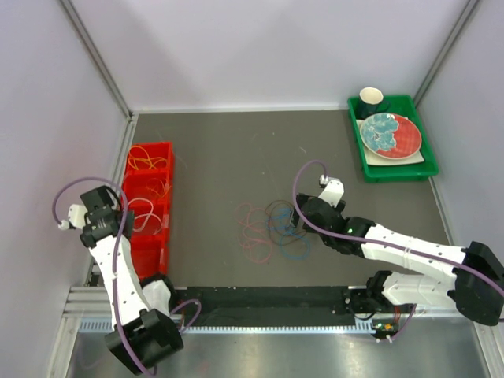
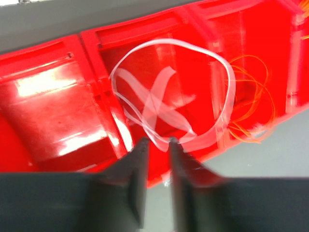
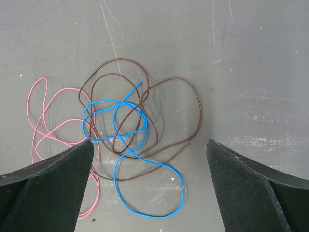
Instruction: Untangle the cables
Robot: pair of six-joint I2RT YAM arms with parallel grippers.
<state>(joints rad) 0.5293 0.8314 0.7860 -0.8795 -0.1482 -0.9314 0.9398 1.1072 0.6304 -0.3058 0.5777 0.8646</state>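
Observation:
My left gripper [image 2: 158, 141] hangs over the red divided bin [image 2: 91, 53] with its jaws a narrow gap apart. The blurred white cable loop [image 2: 227, 82] dips its lowest bend between the fingertips and hangs over a compartment. An orange cable [image 2: 253, 99] lies in the neighbouring compartment. My right gripper [image 3: 149, 142] is wide open and empty above a tangle on the table: a blue cable [image 3: 145, 164], a dark brown cable [image 3: 193, 94] and a pink cable [image 3: 36, 121]. From above, the left gripper [image 1: 120, 223] is at the bin and the right gripper [image 1: 297, 223] is beside the tangle [image 1: 272, 228].
The red bin [image 1: 150, 253] stands along the table's left side, with orange cables [image 1: 147, 161] in its far compartments. A green tray [image 1: 398, 171] at the back right holds a plate [image 1: 390, 134] and a dark cup [image 1: 372, 101]. Walls enclose the table.

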